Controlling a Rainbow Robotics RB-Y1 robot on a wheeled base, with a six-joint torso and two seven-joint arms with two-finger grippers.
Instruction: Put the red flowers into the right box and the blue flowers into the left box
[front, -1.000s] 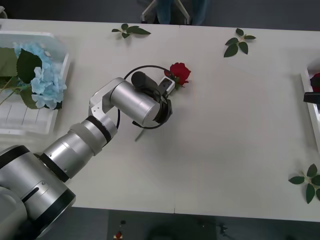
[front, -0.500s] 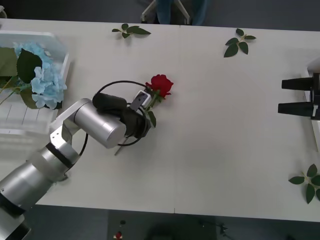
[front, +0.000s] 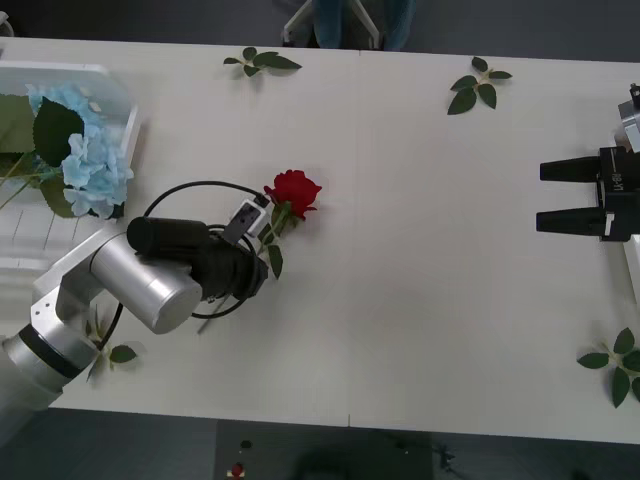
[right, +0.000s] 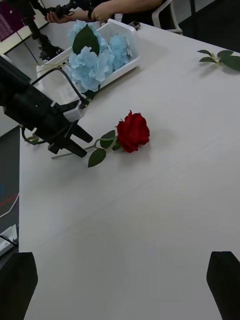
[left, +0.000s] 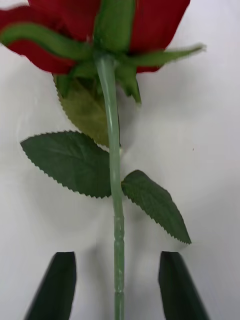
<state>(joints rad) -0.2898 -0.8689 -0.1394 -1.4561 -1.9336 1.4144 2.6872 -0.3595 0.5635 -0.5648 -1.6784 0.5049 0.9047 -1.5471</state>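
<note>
A red flower (front: 293, 190) lies on the white table, its stem pointing at my left gripper (front: 258, 250). That gripper is open, its black fingers (left: 55, 285) either side of the green stem (left: 116, 210) without touching it. The right wrist view shows the same rose (right: 133, 131) flat on the table in front of the left gripper (right: 82, 145). The blue flowers (front: 85, 150) lie in the left box (front: 110, 85). My right gripper (front: 542, 196) hovers open and empty at the table's right edge, in front of the right box (front: 633, 262), whose rim just shows.
Loose green leaf sprigs lie at the far edge (front: 262, 60), the far right (front: 478, 85), the near right (front: 615, 365) and under my left arm (front: 112, 354). The wide middle of the table between rose and right gripper is bare.
My left arm has drawn back toward the near left, and the rose has moved with it. My right gripper has come in from the right edge, fingers open.
</note>
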